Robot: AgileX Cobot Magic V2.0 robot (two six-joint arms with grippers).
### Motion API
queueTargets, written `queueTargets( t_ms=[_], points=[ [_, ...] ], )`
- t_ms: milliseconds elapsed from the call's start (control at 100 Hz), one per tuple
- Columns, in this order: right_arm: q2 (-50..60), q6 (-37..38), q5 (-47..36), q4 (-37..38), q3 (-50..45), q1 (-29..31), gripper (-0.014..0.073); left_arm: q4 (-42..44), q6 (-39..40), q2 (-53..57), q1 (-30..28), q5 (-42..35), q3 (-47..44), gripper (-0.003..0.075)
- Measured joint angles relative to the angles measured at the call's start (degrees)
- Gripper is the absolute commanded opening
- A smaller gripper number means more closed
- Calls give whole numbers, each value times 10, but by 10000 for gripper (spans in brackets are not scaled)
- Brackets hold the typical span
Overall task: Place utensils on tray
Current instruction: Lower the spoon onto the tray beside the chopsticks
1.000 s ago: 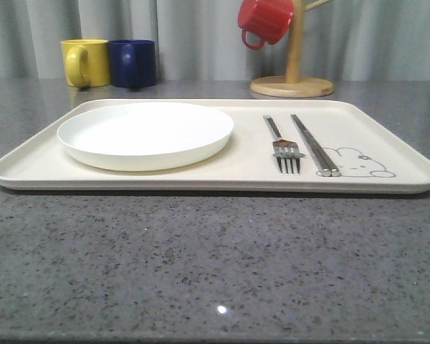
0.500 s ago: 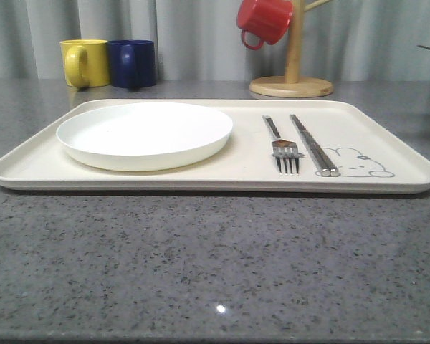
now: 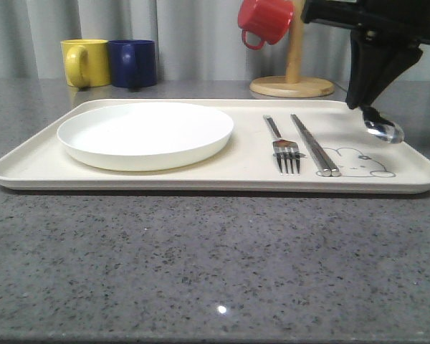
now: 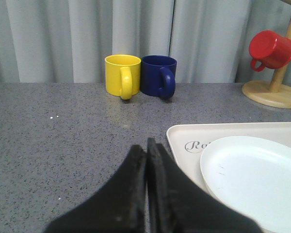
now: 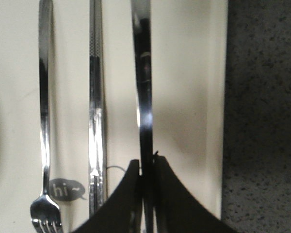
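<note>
Steel spoon (image 3: 384, 130) is pinched in the right claw (image 3: 370, 109) above the tray (image 3: 222, 179) near its right rim, so a sloppy drop could bounce it onto the counter (image 3: 201, 265); left claw (image 4: 146, 160) sits closed, empty.

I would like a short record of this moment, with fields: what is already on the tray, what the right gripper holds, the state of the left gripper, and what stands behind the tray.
on tray: white plate, fork, chopsticks
right gripper: shut on spoon, held over the tray's right end
spoon placed: not yet
left gripper: shut, holding nothing, over the counter beside the tray
behind tray: yellow mug, blue mug, red mug on wooden mug stand
</note>
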State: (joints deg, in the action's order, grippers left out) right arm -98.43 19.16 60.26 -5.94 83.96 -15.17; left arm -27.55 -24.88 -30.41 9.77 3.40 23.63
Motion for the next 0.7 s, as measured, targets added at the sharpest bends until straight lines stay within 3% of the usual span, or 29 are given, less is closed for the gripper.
queueTargets(
  t_ms=[320, 700],
  points=[
    [-40, 5, -1, 0, -1, 0, -43, 0, 0, 0, 0, 0, 0, -17],
    [-42, 7, -2, 0, -2, 0, 251, 0, 0, 0, 0, 0, 0, -17]
  ],
)
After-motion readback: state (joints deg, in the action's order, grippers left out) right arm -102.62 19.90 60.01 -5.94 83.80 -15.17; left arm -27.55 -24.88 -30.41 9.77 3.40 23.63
